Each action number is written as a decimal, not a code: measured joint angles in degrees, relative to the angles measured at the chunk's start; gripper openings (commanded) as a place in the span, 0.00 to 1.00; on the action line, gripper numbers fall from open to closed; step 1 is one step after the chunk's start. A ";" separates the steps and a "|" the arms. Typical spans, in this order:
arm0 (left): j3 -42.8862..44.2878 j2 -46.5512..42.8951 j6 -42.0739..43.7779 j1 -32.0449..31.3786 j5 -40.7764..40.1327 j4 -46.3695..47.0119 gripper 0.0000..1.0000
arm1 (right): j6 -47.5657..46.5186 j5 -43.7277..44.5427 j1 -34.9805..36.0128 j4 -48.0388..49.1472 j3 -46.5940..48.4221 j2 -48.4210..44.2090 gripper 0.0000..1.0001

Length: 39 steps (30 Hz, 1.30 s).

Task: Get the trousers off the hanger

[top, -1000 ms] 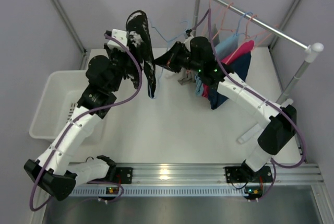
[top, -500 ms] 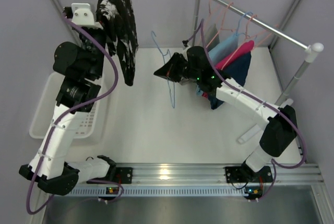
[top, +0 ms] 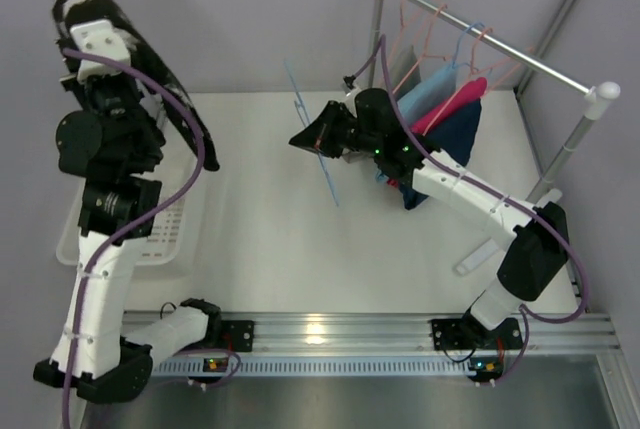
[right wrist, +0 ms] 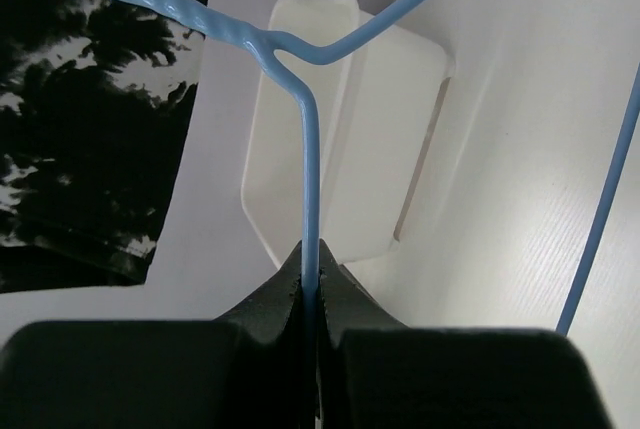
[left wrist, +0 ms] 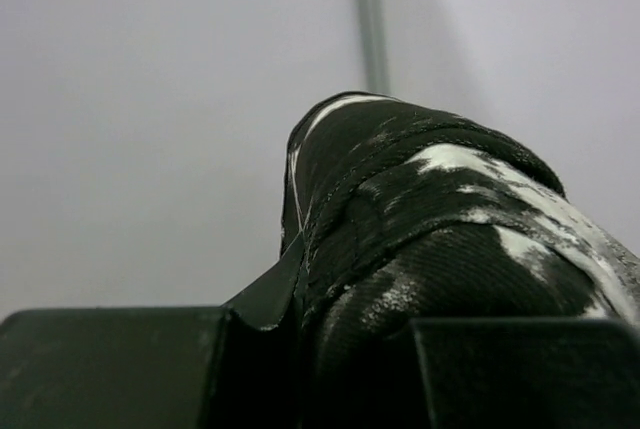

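Left jaws clamp speckled trousers (left wrist: 440,219); right jaws pinch hanger (right wrist: 311,179) (blue wire).

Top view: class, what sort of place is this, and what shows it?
Probably a robot test cell staged for laundry: two arms bolted to a rail, a clothes rack with hangers, a white basket.

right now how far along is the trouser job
Done: the black white-speckled cloth trousers are off the blue wire hanger, bare in the right gripper. In hand: the left gripper holds them up near the white plastic basket. Left: navy blue pair and magenta pink pair hang on the metal rail.
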 measured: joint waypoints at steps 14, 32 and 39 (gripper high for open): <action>-24.00 -28.79 7.58 26.34 -8.74 5.38 0.00 | -1.14 -2.12 0.24 0.76 1.44 0.00 0.00; -53.48 -36.26 11.28 36.28 -7.43 13.00 0.00 | -1.07 -5.73 0.48 1.22 3.37 4.04 0.00; -54.97 -23.10 3.32 36.37 3.08 12.28 0.00 | -1.16 -6.01 0.48 1.20 3.37 5.29 0.00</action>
